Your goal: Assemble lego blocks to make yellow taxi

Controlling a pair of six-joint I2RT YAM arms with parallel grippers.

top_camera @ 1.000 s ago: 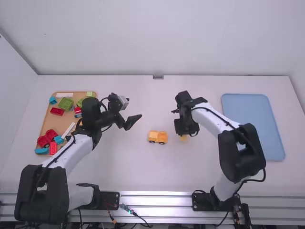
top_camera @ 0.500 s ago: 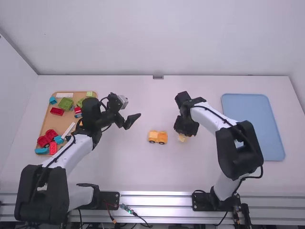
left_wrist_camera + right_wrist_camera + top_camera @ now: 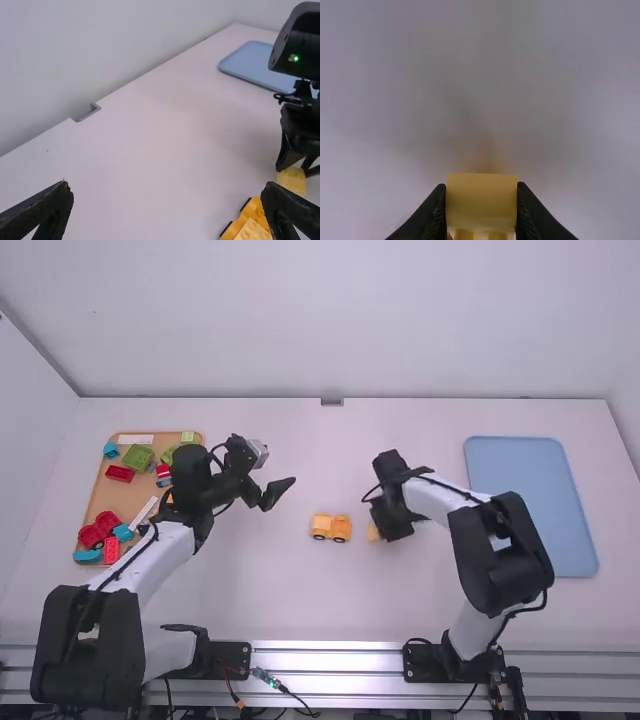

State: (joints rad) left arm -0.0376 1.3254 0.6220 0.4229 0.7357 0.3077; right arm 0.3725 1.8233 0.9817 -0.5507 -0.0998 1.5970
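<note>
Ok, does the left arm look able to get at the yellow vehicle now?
Probably yes: the left hand is open and empty, and nothing seems to stand between it and the yellow vehicle. The right hand, gripping a yellow block, is close on the other side, though.

Setting: robotics lab, bench-type work cell. Evidence: white-linked, black-jointed left robot arm (image 3: 152, 565) and matching right robot arm (image 3: 498, 558) based at a ribbed silver metal rail (image 3: 325, 655), with thin loose coloured wires (image 3: 290, 695) beside it. Smooth white tabletop (image 3: 330, 605) bounded by plain white wall panels (image 3: 330, 320).
</note>
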